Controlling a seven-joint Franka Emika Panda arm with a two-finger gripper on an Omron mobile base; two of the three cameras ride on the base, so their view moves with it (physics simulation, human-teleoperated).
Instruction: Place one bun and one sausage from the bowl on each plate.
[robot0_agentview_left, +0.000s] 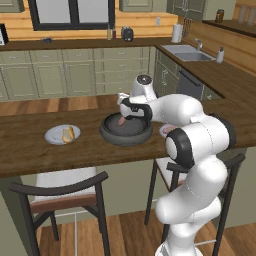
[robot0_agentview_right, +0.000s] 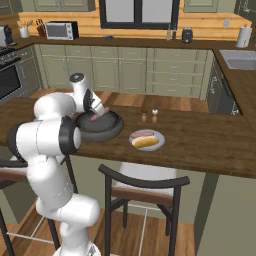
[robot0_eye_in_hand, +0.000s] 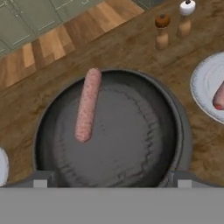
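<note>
The dark bowl sits on the wooden counter and holds a single pink sausage, which lies against its far-left wall. My gripper hovers just above the bowl, open, fingers wide apart, nothing between them. One pale plate left of the bowl carries a bun. The other plate on the right holds a bun and a sausage; my arm partly hides it in the left base view.
Pepper shaker and salt shaker stand behind the right plate. Two dark-framed chairs are tucked under the counter's near edge. A sink lies on the far right counter.
</note>
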